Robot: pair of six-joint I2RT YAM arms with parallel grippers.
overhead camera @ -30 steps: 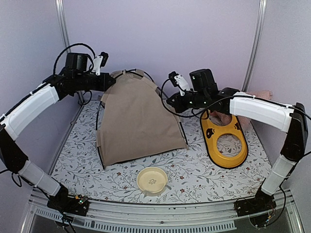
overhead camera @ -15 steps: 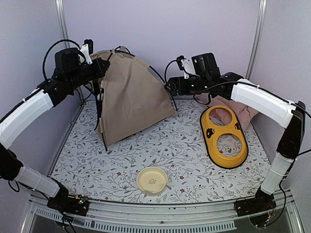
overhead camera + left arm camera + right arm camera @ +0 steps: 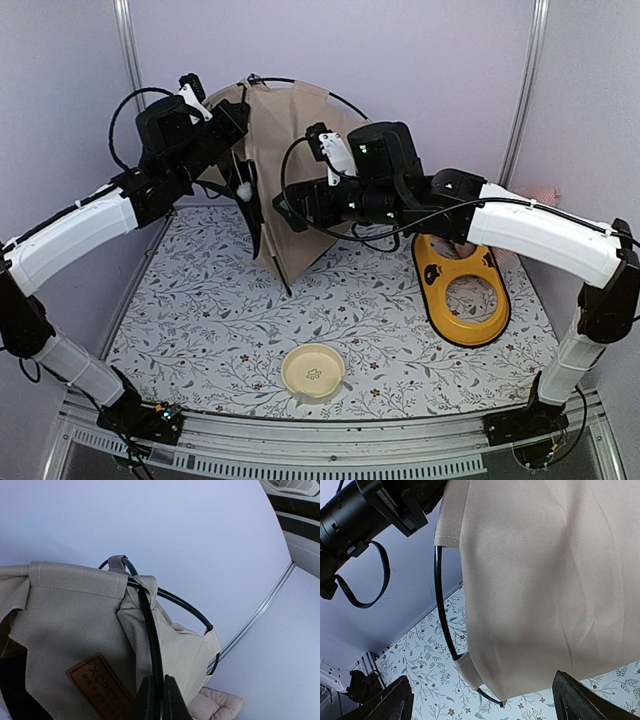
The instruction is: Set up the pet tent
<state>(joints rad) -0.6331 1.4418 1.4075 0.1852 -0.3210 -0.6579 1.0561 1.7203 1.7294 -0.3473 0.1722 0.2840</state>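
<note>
The pet tent [image 3: 300, 150], tan fabric on thin black poles, hangs tilted above the mat at the back, with its lower corner near the floor. A white pompom [image 3: 243, 189] dangles at its dark opening. My left gripper [image 3: 228, 118] is shut on a black pole [image 3: 151, 630] near the tent's top. The brown label patch [image 3: 97, 685] sits just left of its fingers [image 3: 145, 700]. My right gripper [image 3: 290, 205] stands wide open just in front of the tent wall [image 3: 545, 580], touching nothing. Its fingertips [image 3: 390, 705] flank the fabric's lower edge and a pole [image 3: 440, 605].
A yellow oval feeder tray [image 3: 460, 290] lies at the right on the floral mat [image 3: 200, 310]. A cream bowl [image 3: 313, 372] sits near the front centre. A pink checked cushion [image 3: 545, 195] rests behind the right arm. Enclosure walls stand close behind the tent.
The left gripper has raised and turned the tent off the mat. The right gripper has opened, let go of the tent, and swung left in front of it.
</note>
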